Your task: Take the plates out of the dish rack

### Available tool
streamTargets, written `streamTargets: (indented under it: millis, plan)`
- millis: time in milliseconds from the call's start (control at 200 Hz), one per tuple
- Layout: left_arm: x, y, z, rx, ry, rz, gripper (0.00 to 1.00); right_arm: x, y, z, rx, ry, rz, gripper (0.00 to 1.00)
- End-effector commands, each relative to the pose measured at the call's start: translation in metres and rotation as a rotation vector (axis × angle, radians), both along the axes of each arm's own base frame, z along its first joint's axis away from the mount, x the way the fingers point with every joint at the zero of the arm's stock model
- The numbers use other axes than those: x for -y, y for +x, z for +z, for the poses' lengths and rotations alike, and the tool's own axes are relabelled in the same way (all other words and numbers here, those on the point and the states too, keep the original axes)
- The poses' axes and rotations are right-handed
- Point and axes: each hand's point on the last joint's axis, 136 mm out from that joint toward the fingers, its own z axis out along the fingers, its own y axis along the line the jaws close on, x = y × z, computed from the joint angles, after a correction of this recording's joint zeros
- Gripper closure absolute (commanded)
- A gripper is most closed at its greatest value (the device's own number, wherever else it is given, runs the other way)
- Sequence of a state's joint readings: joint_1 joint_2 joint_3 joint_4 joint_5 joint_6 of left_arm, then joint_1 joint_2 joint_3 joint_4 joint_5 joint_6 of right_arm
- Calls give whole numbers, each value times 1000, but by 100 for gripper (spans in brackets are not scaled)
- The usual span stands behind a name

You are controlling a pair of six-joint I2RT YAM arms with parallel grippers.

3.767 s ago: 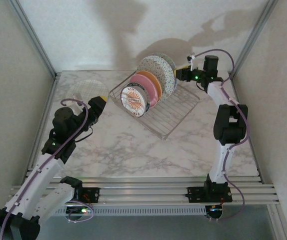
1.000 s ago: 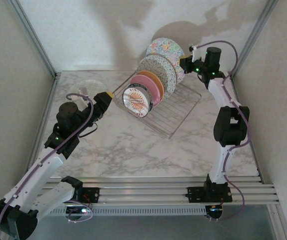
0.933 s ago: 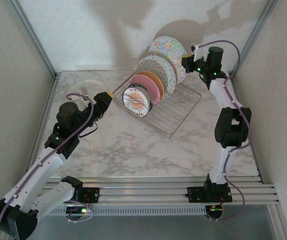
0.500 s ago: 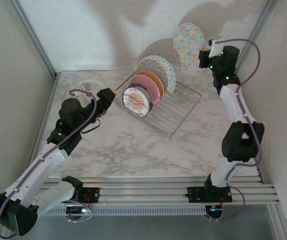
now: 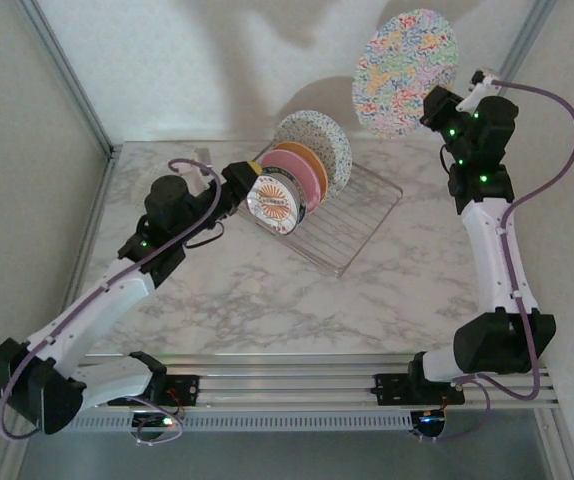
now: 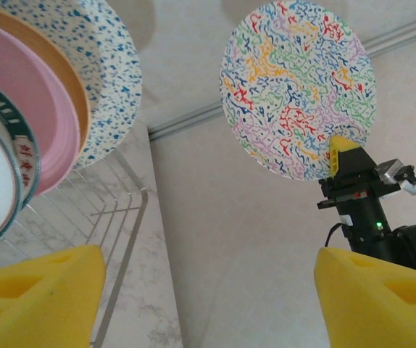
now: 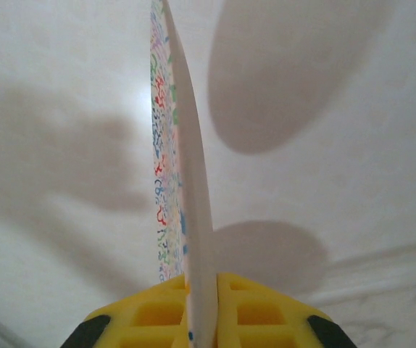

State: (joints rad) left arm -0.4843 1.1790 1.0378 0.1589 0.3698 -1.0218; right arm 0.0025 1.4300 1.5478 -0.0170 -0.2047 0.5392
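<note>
Top external view: the right gripper [image 5: 433, 104] is clamped on the rim of a large floral plate [image 5: 407, 68], held upright high above the dish rack [image 5: 357, 230], where the other plates [image 5: 302, 170] stand. The left gripper [image 5: 239, 178], jaws apart, hovers beside the front sunburst plate [image 5: 272, 203]. Probably best: keep the rim grip firm, stay clear of the back wall [image 5: 267, 60], and lower onto the open desk [image 5: 387, 290] right of the rack.

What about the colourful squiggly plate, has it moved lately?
Yes. The right gripper has lifted the colourful plate out of the dish rack; it is now high above the rack's far right corner.
</note>
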Motion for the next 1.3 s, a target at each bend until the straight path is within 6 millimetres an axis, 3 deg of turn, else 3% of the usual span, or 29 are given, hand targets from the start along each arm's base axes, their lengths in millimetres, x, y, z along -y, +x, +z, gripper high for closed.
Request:
streamTargets:
  millis: [0, 275, 511, 811, 1086, 1291]
  plan:
    - [21, 3, 26, 48, -51, -61, 24, -26, -14, 5, -101, 269, 137, 100]
    - [60, 20, 29, 7, -85, -148, 26, -101, -36, -13, -229, 395, 342, 100]
    - [60, 32, 19, -34, -74, -103, 32, -147, -42, -25, -332, 439, 472, 100]
    - [53, 36, 14, -52, -79, -52, 45, -178, -45, -38, -422, 493, 567, 100]
    - [48, 36, 4, -76, -78, -24, 66, -187, -49, -48, -462, 509, 585, 100]
    - [47, 39, -1, -94, -80, -14, 69, -192, -58, -49, -476, 490, 601, 100]
